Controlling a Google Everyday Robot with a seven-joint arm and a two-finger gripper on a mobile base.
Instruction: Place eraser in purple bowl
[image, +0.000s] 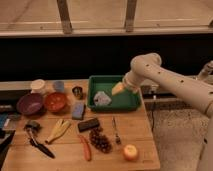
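Worktop (137, 122): pale wood, rectangular, flat.
Gripper (118, 89): pale yellow tip of a smooth white arm, hanging over the right half of the green tray; whether it is spread or pressed together cannot be told.
Eraser (88, 124): small matt black oblong with rounded edges, lying flat near the worktop's middle, well apart from the gripper.
Purple bowl (30, 103): round, shallow, dark, near the left edge, just beside the orange-red bowl (55, 101).
Green tray (114, 106): rectangular, raised rim, by the rear edge.
Sponge (78, 110): light-blue square block, between the orange-red bowl and the eraser.
Grapes (100, 141): dark knobbly bunch, just in front of the eraser.
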